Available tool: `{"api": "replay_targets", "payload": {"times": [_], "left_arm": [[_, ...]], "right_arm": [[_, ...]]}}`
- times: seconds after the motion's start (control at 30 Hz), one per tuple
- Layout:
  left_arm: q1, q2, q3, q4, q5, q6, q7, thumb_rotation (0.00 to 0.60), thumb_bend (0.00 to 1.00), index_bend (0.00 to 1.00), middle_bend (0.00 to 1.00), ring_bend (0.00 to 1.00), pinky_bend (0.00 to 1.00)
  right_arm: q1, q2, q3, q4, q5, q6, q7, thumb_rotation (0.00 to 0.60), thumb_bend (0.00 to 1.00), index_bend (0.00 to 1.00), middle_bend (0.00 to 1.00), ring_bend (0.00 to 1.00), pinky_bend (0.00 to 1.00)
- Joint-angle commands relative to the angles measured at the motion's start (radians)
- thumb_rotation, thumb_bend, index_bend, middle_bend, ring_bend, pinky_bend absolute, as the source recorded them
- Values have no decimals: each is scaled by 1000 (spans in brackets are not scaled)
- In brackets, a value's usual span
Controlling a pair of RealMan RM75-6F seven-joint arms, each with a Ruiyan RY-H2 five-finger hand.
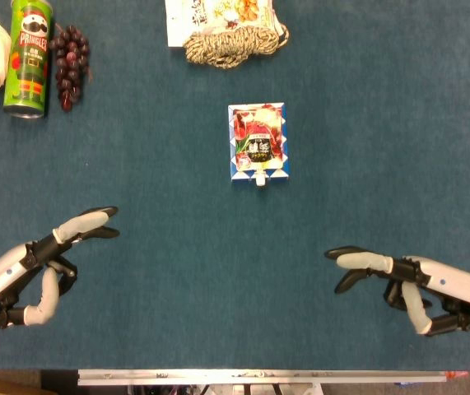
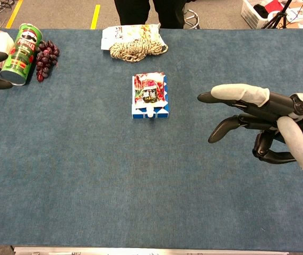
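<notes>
Head view shows you a blue felt table (image 1: 177, 271) with the pouch (image 1: 258, 142) mid-table, your left hand (image 1: 41, 263) and right hand (image 1: 407, 284) spread and empty well below it, a Pringles can (image 1: 27, 56) far up-left, its neighbouring white thing cut off.

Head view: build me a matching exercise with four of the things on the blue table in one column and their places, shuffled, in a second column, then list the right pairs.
Things:
1. green cylindrical Pringles can
2. bunch of dark red grapes
3. coil of beige braided rope
4. flat red and blue spouted pouch

Places:
A. middle of the table
B. far edge, lying against a snack bag
C. far left, next to a white bundle
D. directly right of the can

Pairs: 1-C, 2-D, 3-B, 4-A
</notes>
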State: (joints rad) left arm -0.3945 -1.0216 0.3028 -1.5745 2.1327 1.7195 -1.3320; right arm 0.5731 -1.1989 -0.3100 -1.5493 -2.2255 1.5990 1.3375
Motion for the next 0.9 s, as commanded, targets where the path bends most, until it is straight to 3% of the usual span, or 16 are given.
{"api": "replay_targets", "payload": {"times": [0.03,0.23,0.9], "left_arm": [[-11,-5,13,5,13,19,-38,600,914,0,0,130,874],[-25,-7,30,18,25,50,-72,600,914,0,0,130,874],[-43,-18,68,29,-2,53,-64,600,914,0,0,132,874]], "right_arm": [[28,-12,-26,17,-19,20,52,600,1000,0,0,222,996],[55,-26,-56,44,-25,39,93,600,1000,0,0,223,996],[73,-37,-110,46,12,73,58,600,1000,0,0,225,996]]}}
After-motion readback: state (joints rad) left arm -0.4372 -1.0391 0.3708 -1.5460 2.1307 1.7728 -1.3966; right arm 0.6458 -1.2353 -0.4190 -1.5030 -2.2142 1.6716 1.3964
